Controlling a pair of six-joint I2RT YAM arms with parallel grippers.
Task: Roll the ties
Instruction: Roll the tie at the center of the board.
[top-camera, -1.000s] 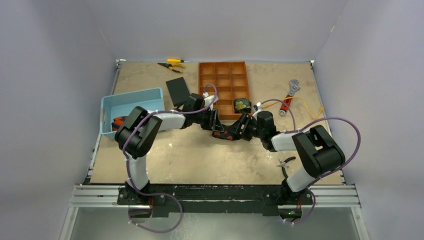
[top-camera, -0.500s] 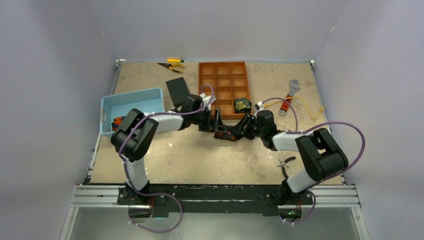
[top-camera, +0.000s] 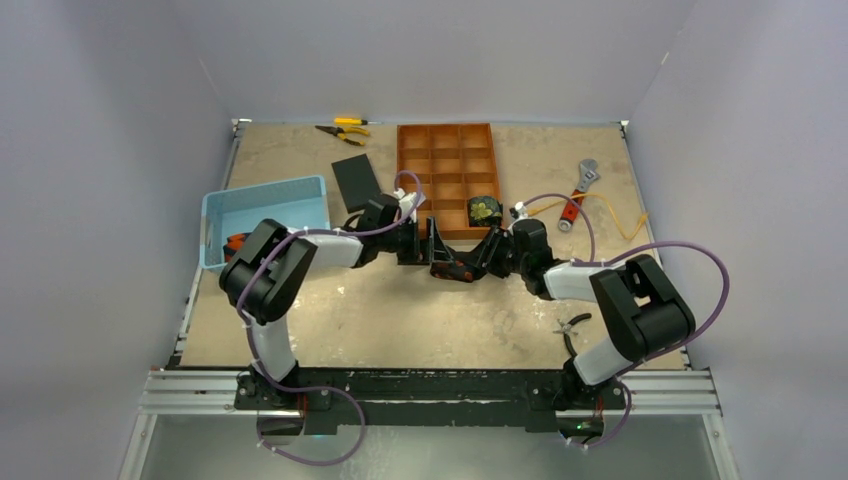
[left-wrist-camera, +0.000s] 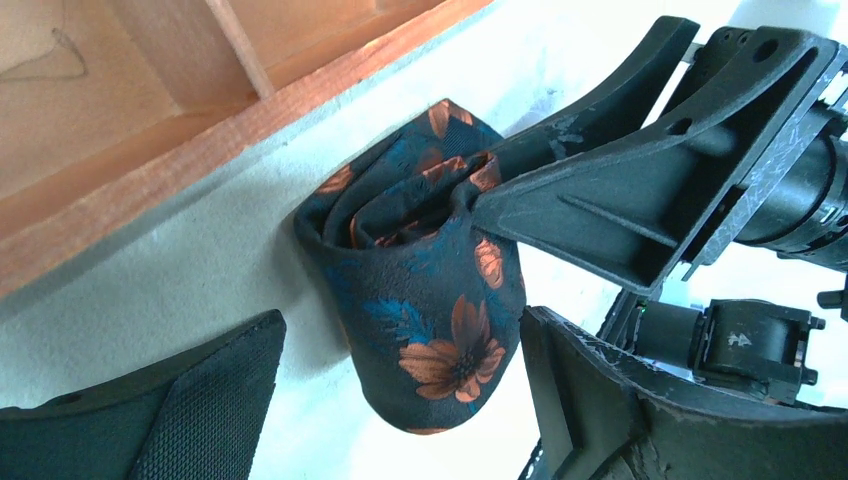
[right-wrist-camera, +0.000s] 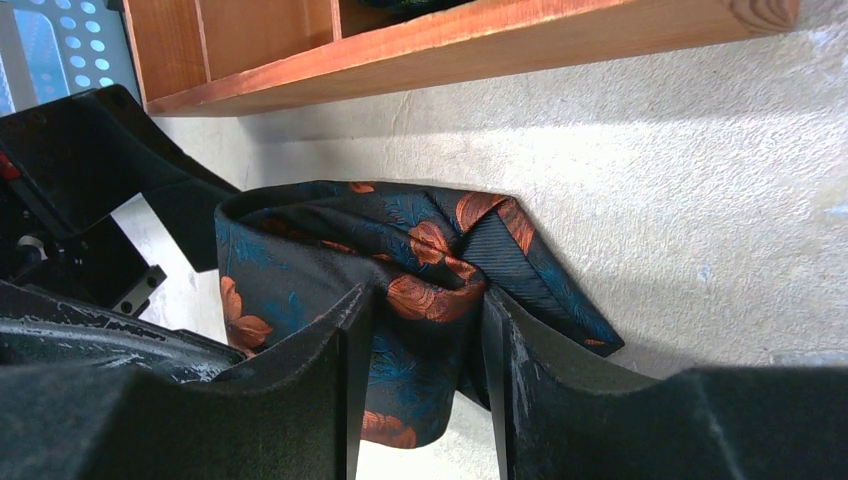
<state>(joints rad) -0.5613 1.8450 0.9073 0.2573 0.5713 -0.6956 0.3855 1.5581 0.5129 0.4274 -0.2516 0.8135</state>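
Tie (left-wrist-camera: 430, 300) sits rolled up right by the tray (left-wrist-camera: 230, 140). It looks soft, light and slippery, so I would squeeze the roll across its sides. My right gripper (right-wrist-camera: 420, 310) pinches it; my left gripper (left-wrist-camera: 400, 335) stands wide around it.

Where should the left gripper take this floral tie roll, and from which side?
Probably across the tie's rounded outer wraps, from the side opposite the right gripper, which pinches the folds at one end. The open left gripper straddles the roll; squeezing its sides should keep the coil together.
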